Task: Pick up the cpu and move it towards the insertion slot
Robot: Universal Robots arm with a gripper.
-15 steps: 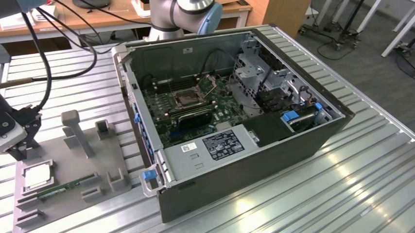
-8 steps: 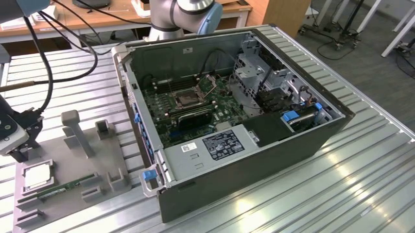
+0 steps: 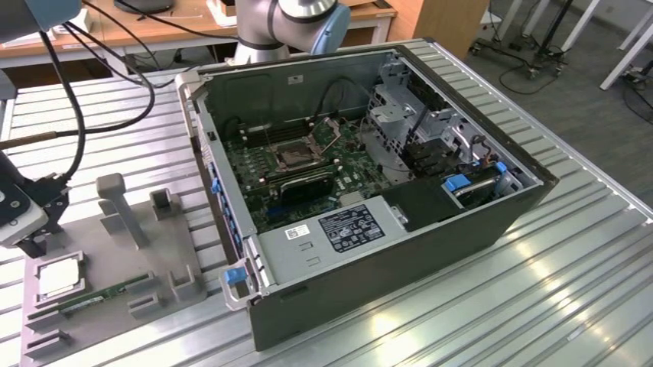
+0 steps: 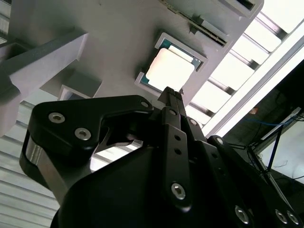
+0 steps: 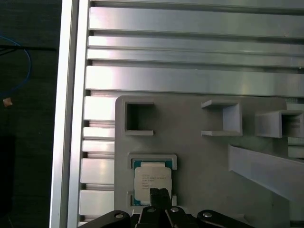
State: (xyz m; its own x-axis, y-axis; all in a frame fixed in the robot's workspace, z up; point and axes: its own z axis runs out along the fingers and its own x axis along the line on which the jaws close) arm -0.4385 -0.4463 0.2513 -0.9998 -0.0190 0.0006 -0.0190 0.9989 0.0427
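Note:
The cpu, a flat square chip with a pale metal top, lies in its square recess on the grey fixture plate at the exterior view's left. My gripper hangs just above and beside it. In both wrist views the black fingers are pressed together, shut, with the tip over one edge of the cpu, which still rests in its recess. The insertion slot, a silvery frame with a dark centre, sits on the green board inside the open computer case.
The grey fixture carries upright posts and a thin green memory stick near the cpu. Black cables hang over the ribbed metal table. The case walls rise around the board.

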